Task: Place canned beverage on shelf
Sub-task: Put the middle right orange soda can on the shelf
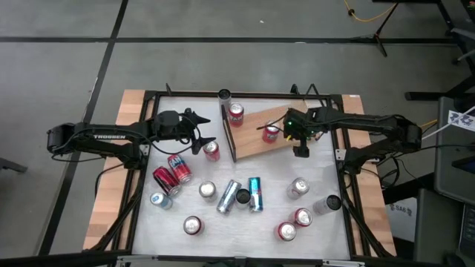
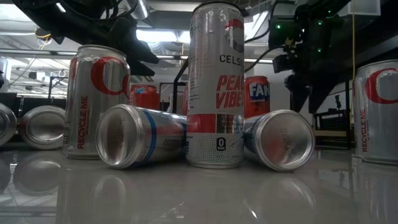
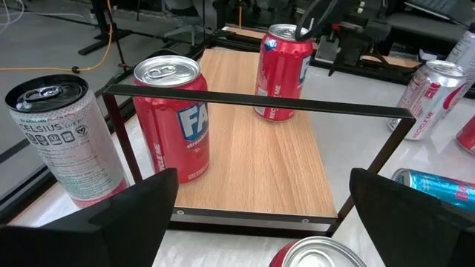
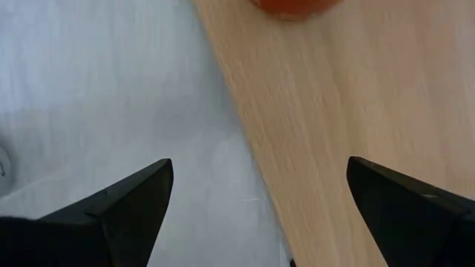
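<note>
Standing on the white table (image 1: 319, 167), the shelf (image 1: 256, 135) lies angled in the far middle, its dark upright rail (image 3: 252, 102) along the short edge toward the left arm. Two red cans stand upright on the board: a Fanta can (image 3: 172, 119) just behind the rail at its far end, and a second red can (image 3: 283, 71) farther along, near the right arm.

Right gripper (image 1: 300, 150) hangs over the shelf's near long edge beside that second can, fingers spread wide, nothing between them; its wrist view looks down on the board's edge, with white table to one side.

Left gripper (image 1: 210, 139) sits at the rail end of the shelf, fingers wide apart and empty, facing the rail. A red can (image 1: 211, 150) stands just by it on the table.

A grey Celsius can (image 3: 65, 141) stands off the board, beside the rail's far corner.

Clutter on the near half of the table:
- two red cans lying down at the left (image 1: 172, 174)
- silver and blue cans lying together mid-table (image 1: 241, 194)
- upright silver-topped cans scattered left, centre and right
- a tall Celsius Peach Vibe can (image 2: 216, 87) standing among the lying ones in the low view.

Pale wooden strips (image 1: 107, 200) edge the table.
</note>
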Available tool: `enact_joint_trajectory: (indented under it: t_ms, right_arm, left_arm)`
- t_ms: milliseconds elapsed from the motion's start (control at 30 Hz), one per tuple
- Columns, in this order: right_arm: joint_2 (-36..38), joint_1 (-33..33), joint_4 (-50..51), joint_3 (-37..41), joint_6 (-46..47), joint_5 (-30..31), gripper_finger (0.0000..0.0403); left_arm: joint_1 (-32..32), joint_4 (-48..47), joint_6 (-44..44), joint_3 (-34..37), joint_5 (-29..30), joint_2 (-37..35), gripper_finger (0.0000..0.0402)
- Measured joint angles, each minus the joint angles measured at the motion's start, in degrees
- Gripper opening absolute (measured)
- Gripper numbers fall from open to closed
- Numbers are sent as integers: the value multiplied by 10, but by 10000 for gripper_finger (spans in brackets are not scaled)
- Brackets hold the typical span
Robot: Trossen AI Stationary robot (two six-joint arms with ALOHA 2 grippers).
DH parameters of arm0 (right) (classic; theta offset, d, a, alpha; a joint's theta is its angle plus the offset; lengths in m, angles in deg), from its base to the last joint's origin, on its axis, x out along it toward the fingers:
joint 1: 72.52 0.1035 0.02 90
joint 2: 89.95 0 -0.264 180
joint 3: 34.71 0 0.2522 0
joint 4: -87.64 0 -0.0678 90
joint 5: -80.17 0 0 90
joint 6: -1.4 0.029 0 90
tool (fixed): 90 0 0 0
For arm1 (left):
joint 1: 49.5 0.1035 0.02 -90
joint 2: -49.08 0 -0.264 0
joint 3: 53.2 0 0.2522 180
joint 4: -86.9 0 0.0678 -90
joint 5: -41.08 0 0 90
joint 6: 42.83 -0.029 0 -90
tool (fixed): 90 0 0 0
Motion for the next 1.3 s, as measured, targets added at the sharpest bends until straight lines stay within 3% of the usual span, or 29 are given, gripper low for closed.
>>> enact_joint_trajectory:
  t_ms: [267,567,1300]
  right_arm:
    - [0,0,-127,0,-27,-41,392]
    - [-5,0,-182,0,-14,-100,392]
    - [-117,1,-405,0,104,-106,392]
  left_arm:
    - [0,0,0,0,0,0,389]
    - [0,0,0,0,0,0,389]
    - [0,0,0,0,0,0,389]
